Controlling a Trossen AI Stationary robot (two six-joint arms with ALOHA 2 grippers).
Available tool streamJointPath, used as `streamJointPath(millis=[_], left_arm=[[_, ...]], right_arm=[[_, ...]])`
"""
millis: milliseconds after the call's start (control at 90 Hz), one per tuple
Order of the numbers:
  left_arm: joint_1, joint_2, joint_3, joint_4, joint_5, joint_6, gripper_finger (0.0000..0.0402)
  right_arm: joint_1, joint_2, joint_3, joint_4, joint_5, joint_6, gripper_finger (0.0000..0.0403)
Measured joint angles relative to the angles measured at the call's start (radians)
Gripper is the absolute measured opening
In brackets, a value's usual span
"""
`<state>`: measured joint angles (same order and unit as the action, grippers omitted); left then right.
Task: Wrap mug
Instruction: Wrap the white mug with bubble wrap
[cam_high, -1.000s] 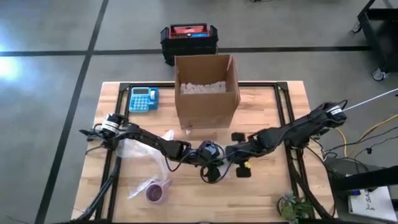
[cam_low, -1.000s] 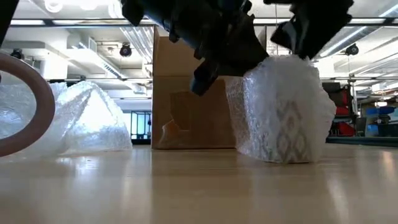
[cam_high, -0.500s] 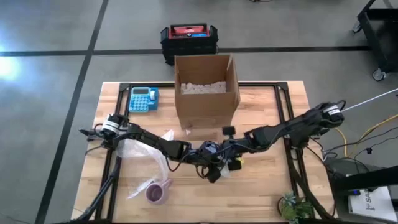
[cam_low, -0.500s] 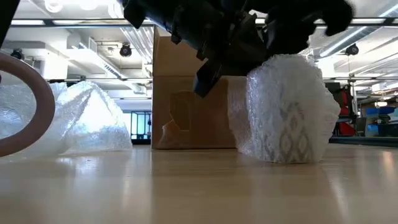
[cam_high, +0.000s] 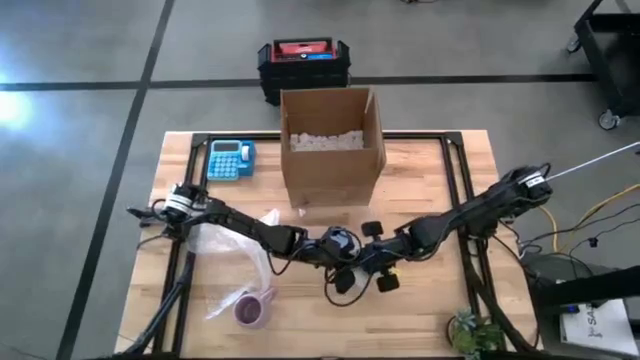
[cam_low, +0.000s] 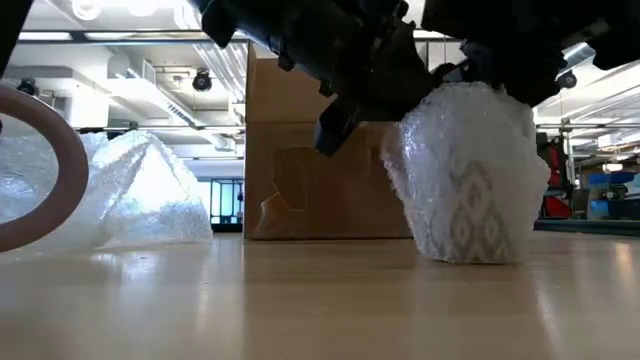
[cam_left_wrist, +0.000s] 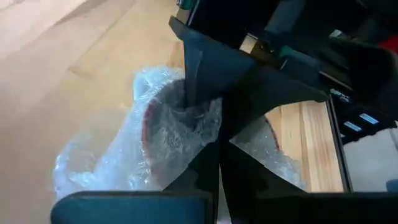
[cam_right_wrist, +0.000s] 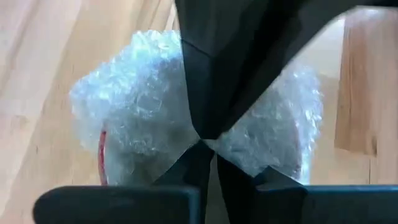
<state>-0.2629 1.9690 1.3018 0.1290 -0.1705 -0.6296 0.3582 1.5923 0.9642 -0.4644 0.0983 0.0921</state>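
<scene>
Low over the wooden table (cam_high: 430, 290), both arms stretched in from opposite sides and meeting at the middle near the front edge. Left claw (cam_high: 345, 268) reaching in from the left, bent down over the wrapped mug (cam_low: 468, 175); right claw (cam_high: 372, 262) coming in from the right, tipped down onto the same bundle. From the left wrist camera, one dark finger (cam_left_wrist: 194, 68) pressed into the bubble wrap (cam_left_wrist: 168, 134) at the mug's reddish rim, claw clamped on wrap and rim together. From the right wrist camera, fingers (cam_right_wrist: 208, 93) drawn to a point together, pinching the wrap on top of the bundle. Mug standing upright on the table just under both claws, fully covered in wrap, a pale diamond pattern showing through from table height.

Off to the left claw's near side, a second purple mug (cam_high: 250, 307) on a loose sheet of wrap (cam_high: 215, 240), well apart. Beyond both claws, an open cardboard box (cam_high: 333, 150) holding white filler. Farther left of that, a blue calculator (cam_high: 231, 159) by the table's back edge. On the floor past the table, a black and red case (cam_high: 304, 62). No readable writing on anything.
</scene>
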Motion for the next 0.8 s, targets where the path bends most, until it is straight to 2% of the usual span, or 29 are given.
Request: streamJointPath(millis=[156, 233, 289, 356, 511, 556, 667, 800], left_arm=[[0.002, -0.031, -0.001, -0.028, 0.012, 0.000, 0.0001], [-0.003, -0.079, 0.007, -0.081, 0.024, 0.004, 0.0001], [-0.018, -0.124, 0.011, -0.117, -0.005, 0.001, 0.0001], [-0.045, -0.174, 0.012, -0.201, -0.087, -0.013, 0.0001], [-0.107, -0.220, 0.008, -0.503, -0.413, -0.139, 0.0000], [-0.110, -0.220, 0.004, -0.552, -0.450, -0.187, 0.0000], [-0.092, -0.177, -0.017, -0.554, -0.419, -0.227, 0.0000], [-0.041, -0.093, -0.024, -0.358, -0.289, -0.145, 0.0000]], right_arm=[[-0.001, 0.012, 0.005, 0.018, -0.005, 0.002, 0.0018], [0.000, 0.006, 0.012, 0.012, -0.006, -0.006, 0.0018], [0.000, 0.005, 0.017, 0.010, -0.005, -0.010, 0.0018], [0.000, 0.001, 0.022, 0.007, -0.003, -0.013, 0.0018], [0.000, 0.001, 0.024, 0.008, -0.001, -0.023, 0.0018], [0.000, 0.001, 0.024, 0.009, -0.001, -0.024, 0.0018], [0.000, 0.001, 0.024, 0.012, 0.000, -0.025, 0.0018], [0.000, 0.001, 0.024, 0.018, 0.003, -0.022, 0.0018]])
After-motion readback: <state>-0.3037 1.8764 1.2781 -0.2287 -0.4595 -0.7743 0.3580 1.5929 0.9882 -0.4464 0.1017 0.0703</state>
